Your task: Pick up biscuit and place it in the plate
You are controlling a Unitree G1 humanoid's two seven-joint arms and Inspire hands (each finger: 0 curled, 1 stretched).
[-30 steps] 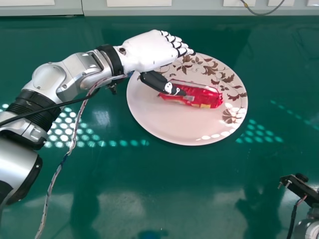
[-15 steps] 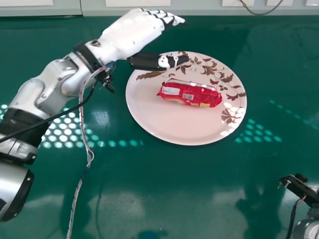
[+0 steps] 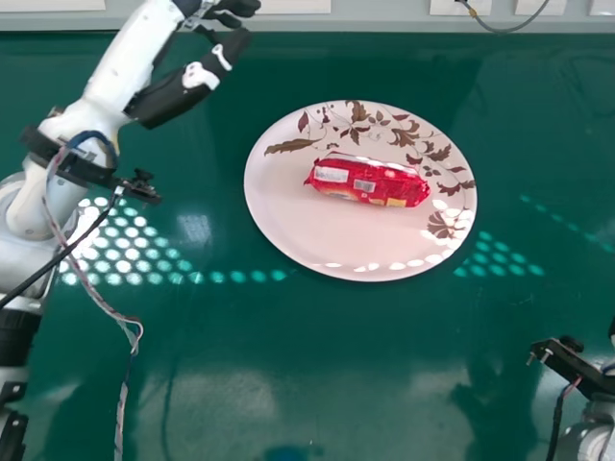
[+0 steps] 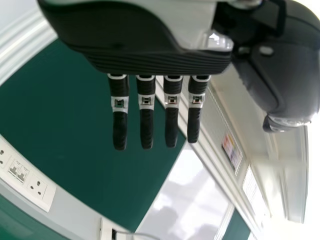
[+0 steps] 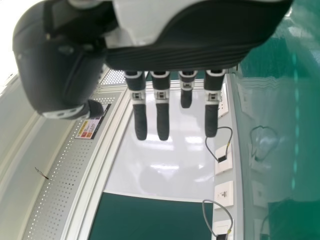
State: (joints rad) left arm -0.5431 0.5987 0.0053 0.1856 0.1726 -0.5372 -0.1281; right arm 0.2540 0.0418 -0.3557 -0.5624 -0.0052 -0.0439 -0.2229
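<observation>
Open and empty, our left hand (image 3: 177, 98) is up beyond the far left side of the plate (image 3: 312, 235), its thumb well apart from the rim, and in the left wrist view its fingers (image 4: 146, 125) point straight out. Our right hand (image 5: 185, 45), in its own wrist view, is idle, open and holding nothing. We see the biscuit (image 3: 367, 181) lying flat on the plate, in its red wrapper, well inside the rim, so we judge the placing done and the step in hand to be a clean retreat. To do it well, we should draw the arm away outward, never back across the plate, with the thumb high enough not to catch the rim, and we should watch the loose wires (image 3: 121, 408) below the forearm, which could snag or drag as it lowers. Under all this we have a glossy green table (image 3: 288, 336) with dotted patches of light (image 3: 132, 242) near the arm and beside the plate. Around us the room is pale: a socket strip (image 4: 25, 175) by a dark green panel, a perforated board (image 5: 57, 185) with a small sign (image 5: 89, 128), and looped cables (image 5: 218, 201).
</observation>
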